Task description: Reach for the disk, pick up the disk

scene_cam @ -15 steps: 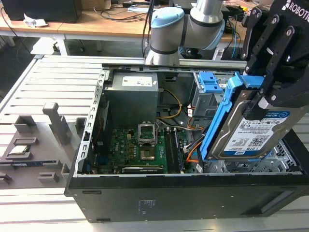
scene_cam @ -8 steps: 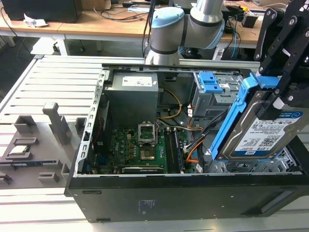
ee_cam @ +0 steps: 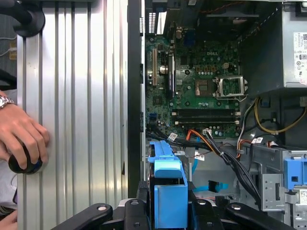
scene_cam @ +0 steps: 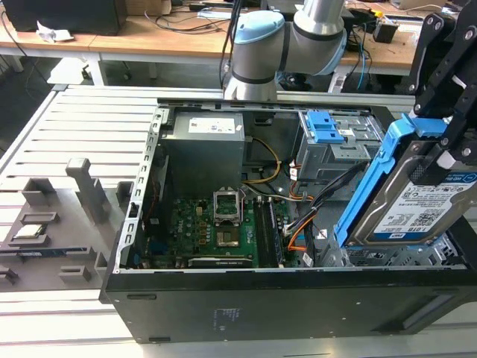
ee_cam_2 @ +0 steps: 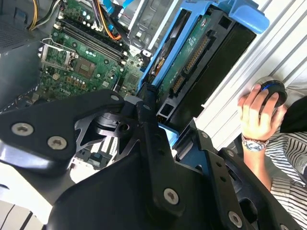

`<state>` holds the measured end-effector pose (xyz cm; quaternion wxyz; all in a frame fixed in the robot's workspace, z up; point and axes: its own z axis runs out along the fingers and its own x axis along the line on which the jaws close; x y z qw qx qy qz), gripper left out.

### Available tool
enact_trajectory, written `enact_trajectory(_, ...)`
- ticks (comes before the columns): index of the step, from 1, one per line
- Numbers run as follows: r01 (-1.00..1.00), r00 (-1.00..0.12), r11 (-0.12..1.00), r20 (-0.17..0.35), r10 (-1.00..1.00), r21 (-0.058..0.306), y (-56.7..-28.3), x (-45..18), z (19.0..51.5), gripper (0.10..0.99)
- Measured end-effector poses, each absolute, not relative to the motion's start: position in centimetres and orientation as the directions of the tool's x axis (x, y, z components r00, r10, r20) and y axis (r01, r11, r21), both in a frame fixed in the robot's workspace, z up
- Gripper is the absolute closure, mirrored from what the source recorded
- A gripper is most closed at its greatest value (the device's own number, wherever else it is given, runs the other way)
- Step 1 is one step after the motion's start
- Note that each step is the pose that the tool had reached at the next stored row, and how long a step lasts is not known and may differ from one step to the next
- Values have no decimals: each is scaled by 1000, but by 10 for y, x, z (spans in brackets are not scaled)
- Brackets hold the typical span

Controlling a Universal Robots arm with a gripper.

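1. Exterior view: the flat silver metal disk (scene_cam: 417, 205), blue-framed with a white-and-blue label, is seen tilted and raised above the open black computer case (scene_cam: 261, 306), clamped in the black claw (scene_cam: 436, 153). Reaching and grasping are judged done; the lift is under way.
2. Second wrist view: the disk's blue frame is pinched between the black fingers (ee_cam_2: 151, 129). A person's hand (ee_cam_2: 259, 112) rests on a mouse well beside the claw.
3. First wrist view: the green motherboard (ee_cam: 196, 91) lies beyond the claw; cables (ee_cam: 225, 153) run close beside the disk, leaving narrow room.
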<state>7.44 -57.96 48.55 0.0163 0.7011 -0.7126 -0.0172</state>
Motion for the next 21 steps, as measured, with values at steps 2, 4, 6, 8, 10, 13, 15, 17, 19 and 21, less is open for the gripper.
enact_trajectory(2, -999, -16, 16, -1, -1000, 48, -580, 79, 485, 718)
enact_trajectory(4, -999, -16, 16, -1, -1000, 48, -580, 85, 485, 718)
enact_trajectory(6, -999, -16, 16, -1, -1000, 49, -580, 89, 485, 718)
enact_trajectory(8, -999, -16, 16, -1, -1000, 49, -580, 91, 485, 718)
enact_trajectory(10, -999, -16, 16, -1, -1000, 49, -580, 94, 485, 718)
enact_trajectory(13, -999, -16, 16, -1, -1000, 49, -580, 98, 485, 718)
enact_trajectory(15, -999, -16, 16, -1, -1000, 50, -580, 99, 485, 718)
enact_trajectory(17, -999, -16, 16, -7, -1000, 50, -580, 99, 484, 718)
enact_trajectory(19, -999, -16, 15, -25, -1000, 50, -580, 100, 484, 718)
enact_trajectory(21, -999, -16, 14, -48, -999, 51, -580, 100, 483, 718)
